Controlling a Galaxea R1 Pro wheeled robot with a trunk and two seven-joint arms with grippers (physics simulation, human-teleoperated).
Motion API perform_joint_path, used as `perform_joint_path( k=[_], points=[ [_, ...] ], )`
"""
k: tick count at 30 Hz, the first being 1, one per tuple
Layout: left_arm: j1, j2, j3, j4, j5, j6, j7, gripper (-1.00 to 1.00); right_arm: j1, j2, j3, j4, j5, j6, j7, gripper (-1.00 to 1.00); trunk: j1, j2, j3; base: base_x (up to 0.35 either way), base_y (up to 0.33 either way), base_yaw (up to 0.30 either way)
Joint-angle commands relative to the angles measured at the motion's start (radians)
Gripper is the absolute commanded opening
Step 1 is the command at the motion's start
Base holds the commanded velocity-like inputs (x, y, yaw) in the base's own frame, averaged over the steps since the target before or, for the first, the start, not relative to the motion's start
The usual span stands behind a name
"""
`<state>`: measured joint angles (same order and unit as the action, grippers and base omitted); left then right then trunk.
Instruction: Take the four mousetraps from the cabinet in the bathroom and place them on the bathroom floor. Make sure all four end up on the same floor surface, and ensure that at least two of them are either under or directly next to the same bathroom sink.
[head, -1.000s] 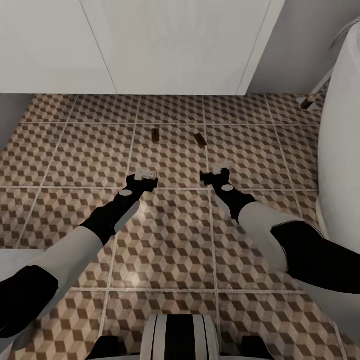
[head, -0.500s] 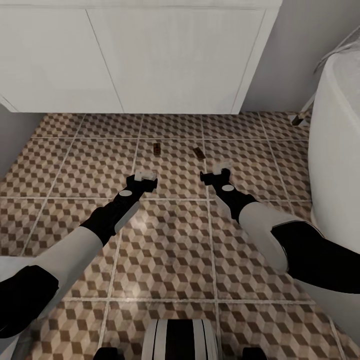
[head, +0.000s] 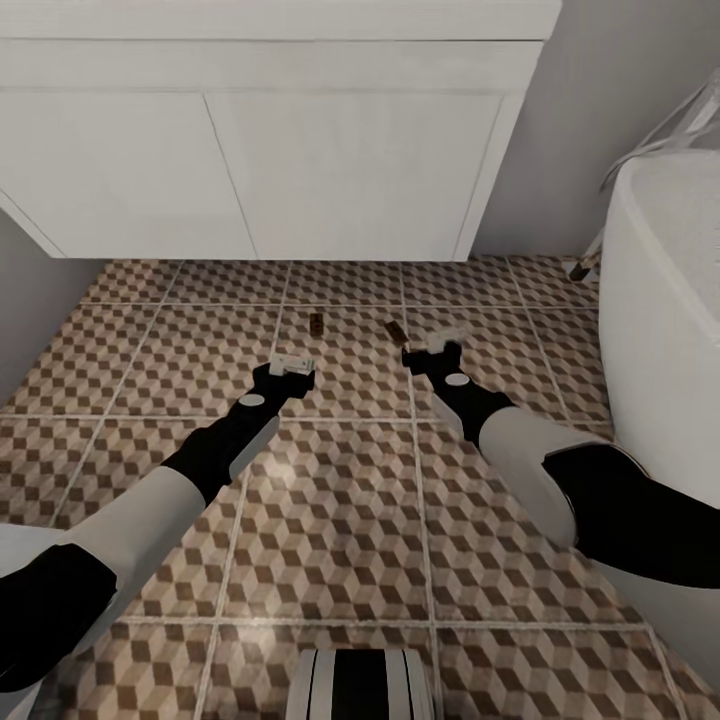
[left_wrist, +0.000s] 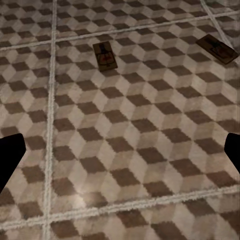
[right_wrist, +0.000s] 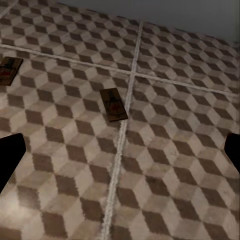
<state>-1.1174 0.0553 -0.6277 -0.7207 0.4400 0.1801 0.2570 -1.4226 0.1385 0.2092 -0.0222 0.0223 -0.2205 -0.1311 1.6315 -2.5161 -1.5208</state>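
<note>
Two mousetraps lie flat on the cube-patterned bathroom floor (head: 330, 500), just in front of the white vanity (head: 270, 160) of the bathroom sink; its basin top is out of view. One mousetrap (head: 317, 322) (left_wrist: 105, 55) (right_wrist: 9, 70) is on the left, the other mousetrap (head: 396, 332) (left_wrist: 217, 49) (right_wrist: 114, 104) on the right. My left gripper (head: 292, 364) (left_wrist: 120, 155) hovers open and empty a little short of the left one. My right gripper (head: 440, 345) (right_wrist: 120, 155), open and empty too, is close beside the right one. The cabinet is in view.
A white bathtub (head: 665, 330) bulges in along the right side, close to my right arm. Grey walls (head: 590, 120) flank the vanity on both sides. Open tiled floor stretches back toward my base (head: 360, 685).
The whole view has shifted, showing more of the vanity's front and its top edge. Both mousetraps stay where they lay, and both grippers stay open.
</note>
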Motion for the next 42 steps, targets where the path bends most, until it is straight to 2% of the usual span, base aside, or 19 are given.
perform_joint_path(
  k=[1,8,15,27,36,42],
  points=[
    [0.003,0.002,-0.007,-0.002,0.009,0.003,0.01,1.0,0.001,0.0,0.006,0.002,0.002,-0.002,-0.006,1.0,0.0,0.0,0.005,0.0,0.0,0.0],
    [0.043,0.015,-0.007,-0.003,0.009,-0.001,0.01,1.0,0.02,0.0,0.006,0.002,0.002,-0.003,-0.004,1.0,-0.004,0.002,0.04,0.0,0.0,0.0],
    [0.09,0.021,-0.007,-0.003,0.009,-0.004,0.01,1.0,0.06,-0.001,0.006,0.002,0.004,-0.016,-0.002,1.0,-0.004,0.002,0.041,0.0,0.0,0.0],
    [0.152,0.03,-0.007,-0.004,0.009,-0.009,0.01,1.0,0.135,-0.005,0.006,0.002,0.006,-0.111,-0.002,1.0,-0.004,0.002,0.041,0.0,0.0,0.0],
    [0.201,0.035,-0.007,-0.003,0.009,-0.093,0.01,1.0,0.164,-0.021,0.006,0.002,0.005,-0.135,-0.002,1.0,-0.004,0.002,0.041,0.0,0.0,0.0],
    [0.23,0.036,-0.007,-0.003,0.009,-0.119,0.01,1.0,0.188,-0.034,0.006,0.002,0.005,-0.161,-0.001,1.0,-0.004,0.002,0.041,0.0,0.0,0.0]
  ],
)
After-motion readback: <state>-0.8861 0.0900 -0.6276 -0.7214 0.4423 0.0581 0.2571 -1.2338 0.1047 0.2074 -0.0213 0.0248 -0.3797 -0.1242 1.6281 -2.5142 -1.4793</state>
